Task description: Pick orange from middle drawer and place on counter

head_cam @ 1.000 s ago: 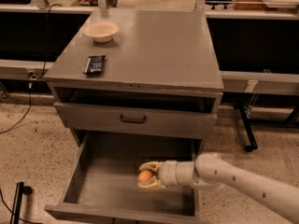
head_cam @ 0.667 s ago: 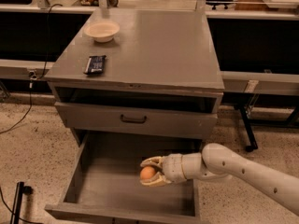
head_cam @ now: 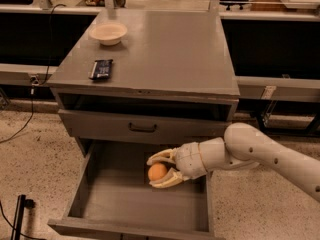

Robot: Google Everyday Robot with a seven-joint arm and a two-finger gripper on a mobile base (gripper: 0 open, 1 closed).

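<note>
Counter (head_cam: 165, 49): grey cabinet top, well above the open drawer. The front-centre and right are bare, so there is room to set fruit down.
Middle drawer (head_cam: 125, 204): pulled fully out under the cabinet, with a plain grey floor. It holds nothing.
Arm (head_cam: 270, 154): cream-coloured, it reaches in from the right and dips over the drawer's right wall.
Closed drawer front (head_cam: 142, 128): it sits just above and behind the open drawer, and its dark handle overhangs the back of the opening.
Gripper (head_cam: 151, 172): raised above the open drawer, towards its back and right of centre. Its two curved fingers wrap the orange from above and below, so it looks to be holding the fruit.
Bowl (head_cam: 108, 33): cream, at the back-left of the counter.
Black flat packet (head_cam: 101, 69): at the counter's left edge, in front of the bowl.
Orange (head_cam: 158, 172): between the fingers, lifted clear of the drawer floor.
Step in hand: the grasp appears made, and the lift out of the drawer is under way.
Next move calls for: pulling forward and up to clear the closed front and the counter lip, then crossing over the top and lowering onto a bare patch away from the bowl and packet. The fruit is round, so it should be released gently or it may roll.
</note>
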